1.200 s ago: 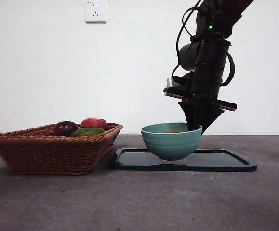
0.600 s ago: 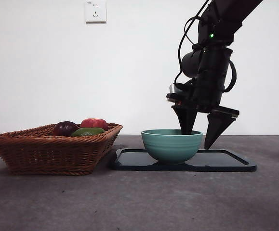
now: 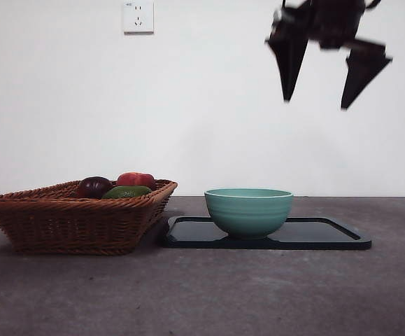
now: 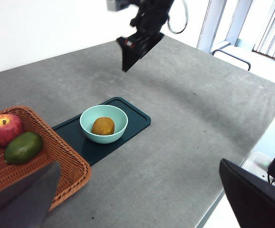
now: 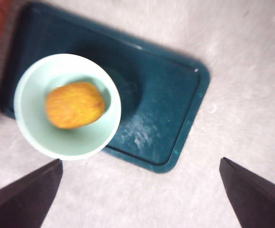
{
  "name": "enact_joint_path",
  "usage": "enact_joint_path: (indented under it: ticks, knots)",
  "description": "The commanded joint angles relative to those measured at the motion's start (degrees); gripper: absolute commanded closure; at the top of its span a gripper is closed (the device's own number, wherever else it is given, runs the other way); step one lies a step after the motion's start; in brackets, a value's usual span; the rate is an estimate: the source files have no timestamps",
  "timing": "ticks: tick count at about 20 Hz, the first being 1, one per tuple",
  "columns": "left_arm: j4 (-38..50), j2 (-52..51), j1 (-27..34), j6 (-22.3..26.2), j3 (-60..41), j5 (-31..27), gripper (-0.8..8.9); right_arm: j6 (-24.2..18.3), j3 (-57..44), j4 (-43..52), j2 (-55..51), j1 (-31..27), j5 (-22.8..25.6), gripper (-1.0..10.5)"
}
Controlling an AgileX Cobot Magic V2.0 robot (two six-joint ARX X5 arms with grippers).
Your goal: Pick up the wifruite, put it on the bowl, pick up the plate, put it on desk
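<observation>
1. Where the desk spreads out, it is a dark grey, faintly mottled slab, backed by a plain white wall with a socket high up; the left wrist view shows tall windows with curtains past the desk's far corner.
2. The right gripper hangs high above the desk, jaws spread wide and holding nothing.
3. Well below it and slightly to one side sits the bowl, resting on the plate, a dark teal rounded tray lying flat on the desk.
4. The wifruite lies inside the bowl, directly under the right wrist camera's gaze; from the front the bowl's wall hides it.
5. Farther from the gripper, beyond the bowl, stands a basket just beside the plate's end, holding an apple, an avocado and a dark fruit.
6. The left gripper waits off to the side, jaws parted and empty, well apart from the plate.
7. Against half a second ago, the right gripper has risen from the bowl's rim, where one jaw dipped inside, to near the top of the front view; bowl, plate and basket have not shifted.
</observation>
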Motion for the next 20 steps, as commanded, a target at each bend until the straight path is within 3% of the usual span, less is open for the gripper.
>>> enact_joint_path:
  ticks: [1, 5, 9, 15, 20]
  knots:
    - [0.5, 0.1, -0.5, 0.3, 0.5, -0.3, 2.51, -0.3, -1.2, -4.0, -4.6, 0.9, 0.4, 3.9]
    - [0.6, 0.1, -0.5, 0.3, 0.5, -0.3, 2.51, -0.3, -11.4, -3.3, -17.2, 3.0, 0.4, 3.9]
    - [2.4, 0.2, -0.5, -0.3, 0.5, -0.4, 2.52, 0.1, -28.3, 4.2, -34.4, 8.1, 0.3, 3.9]
    - [3.5, 2.4, -0.5, -2.2, 0.5, -0.4, 2.52, 7.3, -49.3, 12.3, -59.4, 15.7, 0.4, 3.9]
    - [3.5, 6.7, -0.5, -3.3, 0.5, -0.3, 2.54, 11.2, -56.4, 12.2, -73.8, 17.3, 0.4, 3.9]
